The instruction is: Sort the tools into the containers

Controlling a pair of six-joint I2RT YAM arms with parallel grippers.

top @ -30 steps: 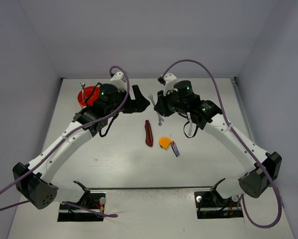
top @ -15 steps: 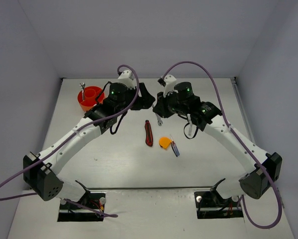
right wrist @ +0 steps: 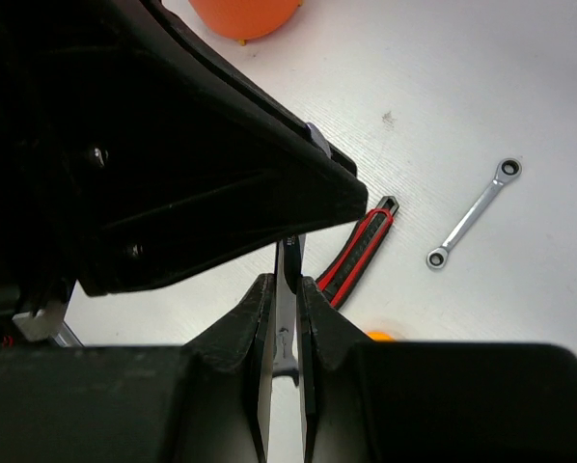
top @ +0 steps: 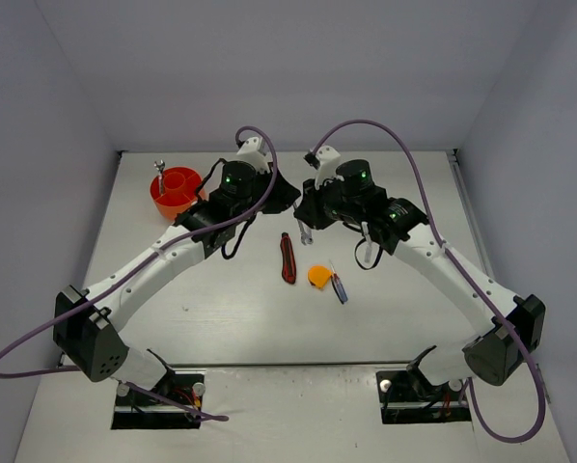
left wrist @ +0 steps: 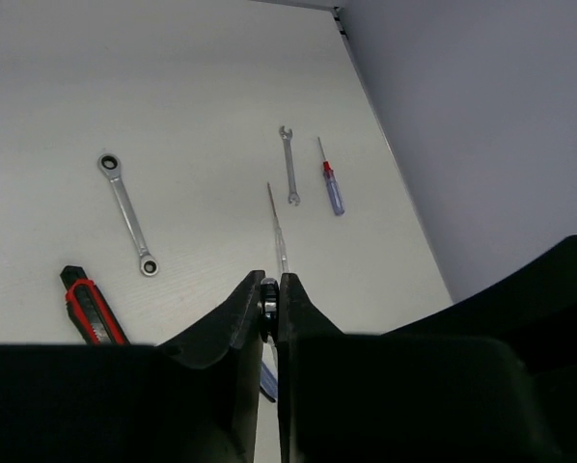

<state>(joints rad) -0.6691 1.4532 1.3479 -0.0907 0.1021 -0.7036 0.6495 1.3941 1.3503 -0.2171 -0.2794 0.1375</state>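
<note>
A thin silver wrench is pinched between both grippers above the middle of the table. My right gripper is shut on its shaft, and my left gripper is shut on its other end. In the top view the two grippers meet tip to tip, with the wrench hanging below them. The orange-red tub stands at the back left with a silver wrench upright in it. A red-black handled tool, an orange tape measure and a blue-red screwdriver lie mid-table.
The left wrist view shows a ratchet wrench, a small open wrench and a second blue-red screwdriver on the table by the right wall. The left gripper's black body fills much of the right wrist view.
My left arm has swung right from beside the tub to meet the right gripper. Its jaws went from open to shut on the wrench's end. The right arm barely moved.
</note>
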